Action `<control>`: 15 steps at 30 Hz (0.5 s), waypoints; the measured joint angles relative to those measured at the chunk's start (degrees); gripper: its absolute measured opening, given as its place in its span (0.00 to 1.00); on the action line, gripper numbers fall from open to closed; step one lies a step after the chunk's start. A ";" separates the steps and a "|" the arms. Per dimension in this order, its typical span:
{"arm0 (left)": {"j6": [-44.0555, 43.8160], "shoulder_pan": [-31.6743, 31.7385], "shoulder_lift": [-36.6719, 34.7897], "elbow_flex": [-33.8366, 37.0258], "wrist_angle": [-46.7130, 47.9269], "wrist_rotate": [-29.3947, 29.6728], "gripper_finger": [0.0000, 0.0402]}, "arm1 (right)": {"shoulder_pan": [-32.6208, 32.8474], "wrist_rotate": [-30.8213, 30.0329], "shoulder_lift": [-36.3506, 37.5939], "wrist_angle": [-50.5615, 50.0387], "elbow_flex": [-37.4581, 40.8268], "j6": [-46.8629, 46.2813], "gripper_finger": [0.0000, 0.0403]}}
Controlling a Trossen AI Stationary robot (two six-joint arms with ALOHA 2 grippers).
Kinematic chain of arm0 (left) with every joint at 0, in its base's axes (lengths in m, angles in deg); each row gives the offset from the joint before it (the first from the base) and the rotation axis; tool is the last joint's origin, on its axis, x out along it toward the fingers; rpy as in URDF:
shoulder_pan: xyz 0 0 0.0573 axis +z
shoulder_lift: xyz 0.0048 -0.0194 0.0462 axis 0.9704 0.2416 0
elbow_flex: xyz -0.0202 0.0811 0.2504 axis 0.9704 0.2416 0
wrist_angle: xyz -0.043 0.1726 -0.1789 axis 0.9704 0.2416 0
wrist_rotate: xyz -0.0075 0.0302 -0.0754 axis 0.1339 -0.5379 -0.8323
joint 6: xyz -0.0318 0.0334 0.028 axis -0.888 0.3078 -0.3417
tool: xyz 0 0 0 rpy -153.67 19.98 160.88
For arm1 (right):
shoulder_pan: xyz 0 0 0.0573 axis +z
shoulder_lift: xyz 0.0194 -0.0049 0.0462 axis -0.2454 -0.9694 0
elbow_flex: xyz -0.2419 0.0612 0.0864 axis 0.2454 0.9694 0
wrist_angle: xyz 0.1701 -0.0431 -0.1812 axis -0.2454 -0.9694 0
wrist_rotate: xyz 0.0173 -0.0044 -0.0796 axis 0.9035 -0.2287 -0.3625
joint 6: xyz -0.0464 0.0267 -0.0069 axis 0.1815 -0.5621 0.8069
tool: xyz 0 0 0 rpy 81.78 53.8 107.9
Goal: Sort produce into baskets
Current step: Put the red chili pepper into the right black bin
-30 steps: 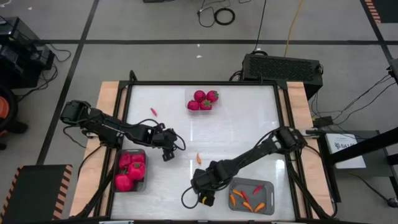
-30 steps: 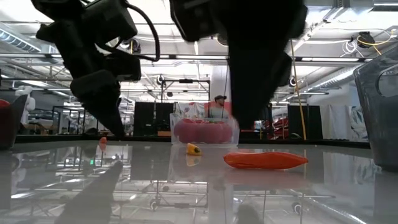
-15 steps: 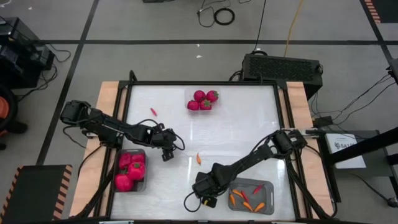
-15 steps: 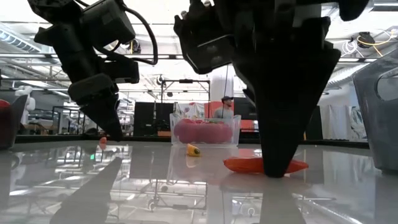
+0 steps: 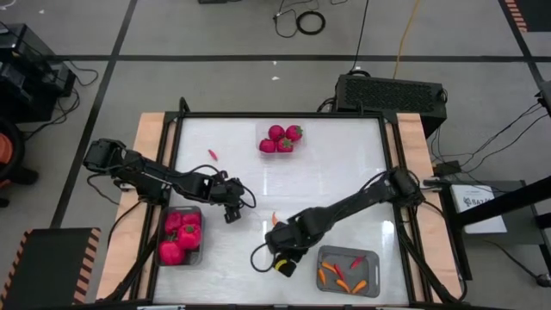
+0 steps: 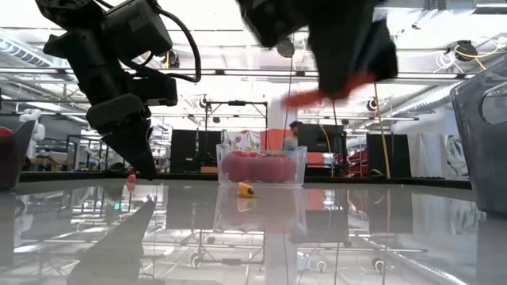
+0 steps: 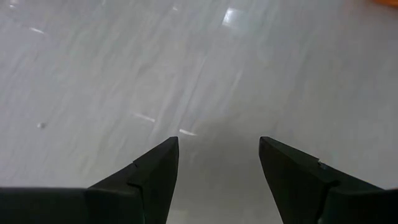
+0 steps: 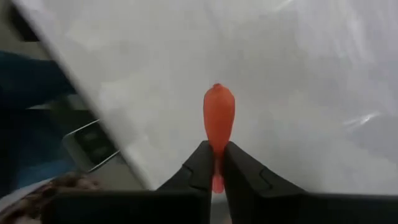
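My right gripper (image 8: 214, 163) is shut on a slender orange-red piece (image 8: 219, 112) and holds it above the table's near middle (image 5: 274, 247); in the low view the piece (image 6: 325, 93) hangs high over the tabletop. My left gripper (image 7: 219, 146) is open and empty, low over the table (image 5: 231, 213), beside the left grey bin (image 5: 197, 250) of magenta pieces. A small orange piece (image 5: 274, 219) and a small red piece (image 5: 212, 154) lie on the table. The clear tray (image 5: 261, 136) holds round red pieces. The right grey bin (image 5: 372, 258) holds orange pieces. My right gripper pinches the orange-red piece by its narrow end (image 8: 216, 149) between its two fingertips. The piece lies along the fingers and its rounded end (image 8: 219, 93) sticks out beyond them. It is lifted clear of the table, slightly tilted in the low view.
A black box with a perforated top (image 5: 392, 90) stands behind the table's far right corner. Wooden rails (image 5: 148, 138) run along the table's left and right sides. Bare tabletop (image 5: 336, 172) lies between the clear tray and the right bin.
My right gripper has come down on the orange-red piece that lay on the table near the front, taken hold of it and lifted it clear, well above the tabletop. My left gripper has kept still.
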 joint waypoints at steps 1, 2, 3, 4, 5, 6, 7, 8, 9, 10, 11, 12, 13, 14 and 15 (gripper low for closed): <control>0.00 0.00 0.00 0.00 -0.02 0.00 0.57 | 0.03 0.37 1.16 -0.14 0.00 -0.77 0.05; 0.02 0.00 0.00 0.00 -0.02 0.00 0.57 | 0.21 0.55 2.50 -0.14 0.00 -1.69 0.05; 0.00 0.00 0.00 0.00 -0.02 -0.02 0.57 | 0.55 0.49 4.01 -0.47 0.00 -2.48 0.04; 0.00 -0.01 0.00 0.00 0.01 -0.02 0.57 | 0.92 0.47 5.45 -1.24 0.00 -3.21 0.03; 0.00 -0.07 0.00 0.00 0.02 -0.02 0.57 | 1.33 0.47 6.78 -2.07 -0.01 -4.07 0.03; 0.00 -0.07 0.00 0.00 0.14 -0.19 0.57 | 1.85 0.38 8.02 -2.83 -0.04 -5.19 0.02; 0.00 -0.07 0.00 0.00 0.32 -0.48 0.57 | 2.45 0.11 9.03 -3.84 -0.07 -6.42 0.02; 0.00 -0.07 0.00 0.00 0.46 -0.89 0.57 | 3.13 -0.41 9.74 -5.23 -0.07 -7.87 0.02; -0.02 -0.07 0.00 0.00 0.43 -1.31 0.57 | 3.93 -0.93 10.42 -6.72 -0.07 -9.50 0.02; -0.02 -0.07 0.00 0.00 0.42 -1.36 0.57 | 4.77 -1.30 10.94 -8.16 -0.07 -11.03 0.03; -0.02 -0.09 0.00 0.00 0.43 -1.42 0.57 | 5.65 -1.31 11.27 -9.53 -0.07 -12.49 0.03; -0.05 -0.11 0.00 0.00 0.40 -1.44 0.57 | 6.66 -1.23 11.61 -11.13 -0.07 -13.95 0.04; -0.07 -0.11 0.00 0.00 0.41 -1.46 0.57 | 7.68 -1.23 11.77 -12.96 -0.07 -15.31 0.04; -0.04 -0.11 0.00 0.00 0.42 -1.50 0.57 | 8.71 -1.24 11.78 -14.70 -0.07 -16.64 0.05; -0.04 -0.11 0.00 0.00 0.39 -1.51 0.57 | 9.89 -1.25 11.78 -16.11 -0.07 -17.95 0.05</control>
